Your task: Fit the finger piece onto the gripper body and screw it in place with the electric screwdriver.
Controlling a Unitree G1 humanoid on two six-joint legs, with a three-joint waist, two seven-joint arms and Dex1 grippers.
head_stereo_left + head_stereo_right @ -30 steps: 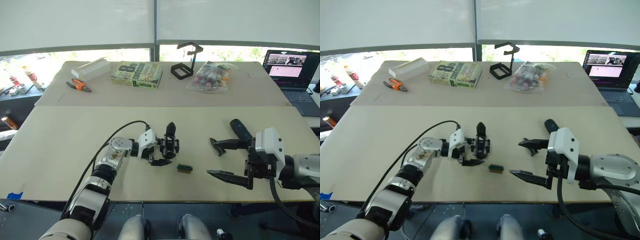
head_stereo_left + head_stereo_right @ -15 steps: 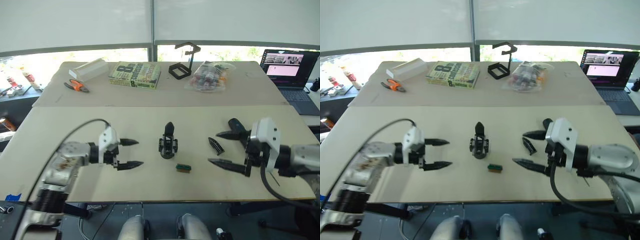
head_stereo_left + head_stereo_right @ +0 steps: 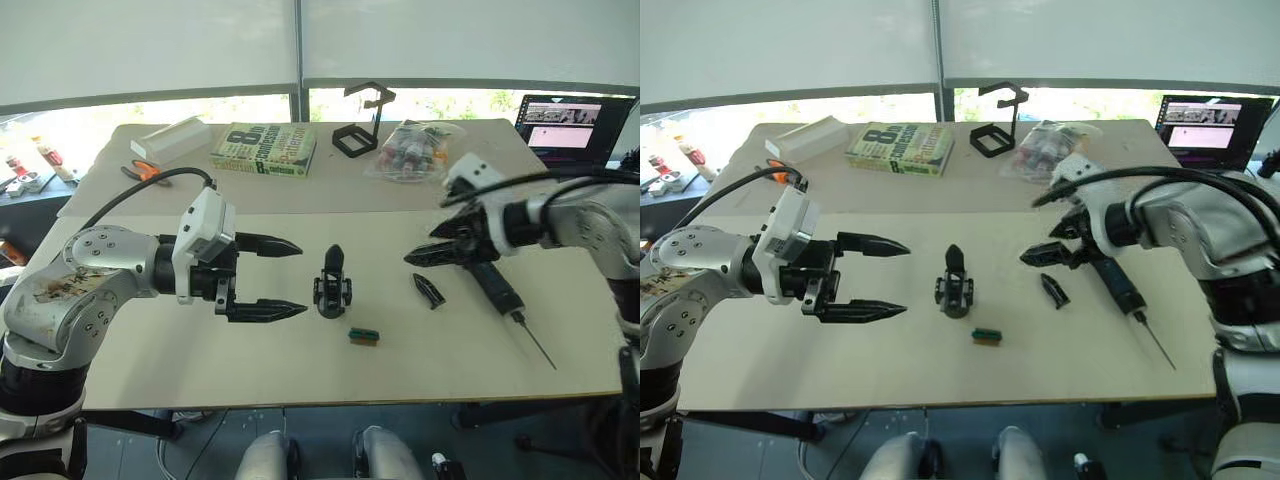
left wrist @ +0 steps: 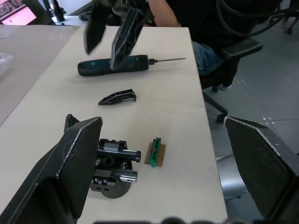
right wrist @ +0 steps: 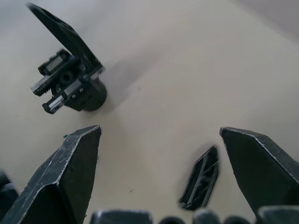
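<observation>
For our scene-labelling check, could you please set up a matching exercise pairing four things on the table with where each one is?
Things:
1. gripper body
2. finger piece
3. electric screwdriver
4. green-and-brown block

Places:
A. lying just robot's-left of the screwdriver
B. standing between the two grippers
C. farthest toward the robot's right
D. nearest the table's front edge

Pairs: 1-B, 2-A, 3-C, 4-D

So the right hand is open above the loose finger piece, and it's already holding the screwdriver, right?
Not quite. The right hand is open above the finger piece, but it holds nothing: the screwdriver lies flat on the table beside that piece. The left eye view shows it, and in the right wrist view the open fingers are empty.
</observation>
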